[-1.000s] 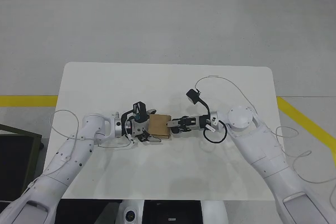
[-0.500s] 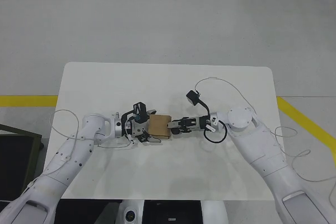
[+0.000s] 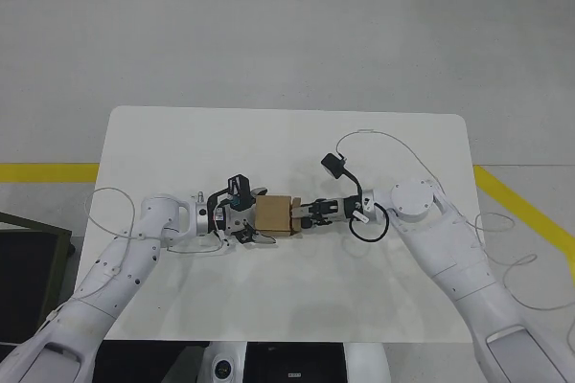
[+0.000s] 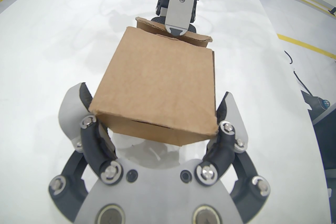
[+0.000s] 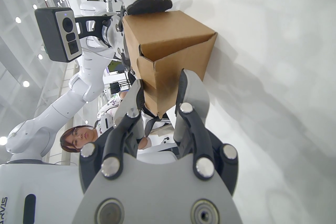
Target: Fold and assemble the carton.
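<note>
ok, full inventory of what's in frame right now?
carton: 1, brown cardboard, mid-table between the two grippers, flaps at one end not yet closed
table: 1, white, under the carton
floor lines: 2, yellow, on the grey floor left and right of the table
frame: 1, dark green, on the floor off the table's left edge
cable: 1, white, looped over the table's right part toward the right arm
left gripper: 1, grey and black, open around the carton's closed end
right gripper: 1, grey and black, at the carton's flap end
</note>
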